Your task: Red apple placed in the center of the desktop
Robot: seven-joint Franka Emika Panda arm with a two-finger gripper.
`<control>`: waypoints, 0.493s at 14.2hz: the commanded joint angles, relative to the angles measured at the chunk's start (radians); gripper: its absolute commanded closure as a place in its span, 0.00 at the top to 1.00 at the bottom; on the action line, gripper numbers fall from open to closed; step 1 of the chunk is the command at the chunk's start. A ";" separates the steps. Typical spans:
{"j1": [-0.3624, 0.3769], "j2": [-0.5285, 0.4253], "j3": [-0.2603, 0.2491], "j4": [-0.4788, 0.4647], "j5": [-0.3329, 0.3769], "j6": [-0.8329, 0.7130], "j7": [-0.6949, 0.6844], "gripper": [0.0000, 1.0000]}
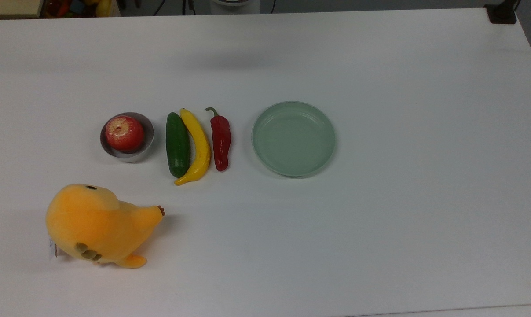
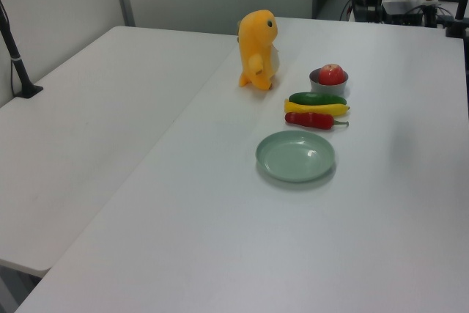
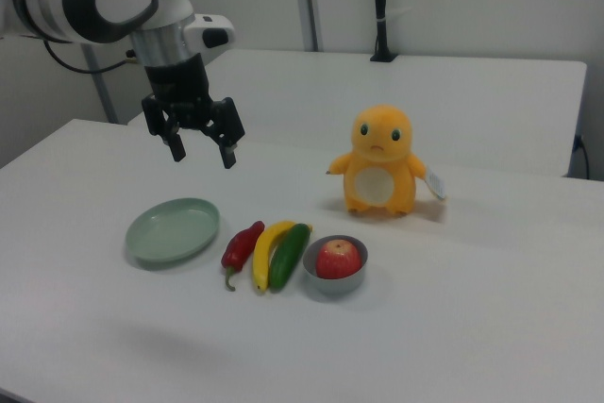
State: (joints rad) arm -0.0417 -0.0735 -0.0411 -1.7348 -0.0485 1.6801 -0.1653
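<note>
Red round apple [image 1: 124,132] sits in a small grey metal bowl [image 1: 147,141] on the white matte desktop [image 1: 379,229]; the black two-finger gripper [image 3: 200,153] hangs above, fingers apart, no writing legible.

- No readable text, labels, brand names, numbers or signs on anything here.
- The orange plush toy [image 1: 99,225] has a small white tag [image 3: 434,183] at its side, but whatever might be printed on it is too small to make out.

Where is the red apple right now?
In the top view, the red apple sits in a small grey bowl, left of the cucumber, above the yellow plush toy.
</note>
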 commanded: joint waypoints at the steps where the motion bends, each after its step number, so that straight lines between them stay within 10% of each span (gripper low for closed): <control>1: -0.059 0.046 -0.011 0.055 0.033 0.007 -0.126 1.00; 7: -0.197 0.187 -0.011 0.156 0.105 0.100 -0.220 1.00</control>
State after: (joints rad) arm -0.2013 0.0418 -0.0508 -1.6262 0.0278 1.6992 -0.3488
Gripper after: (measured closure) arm 0.000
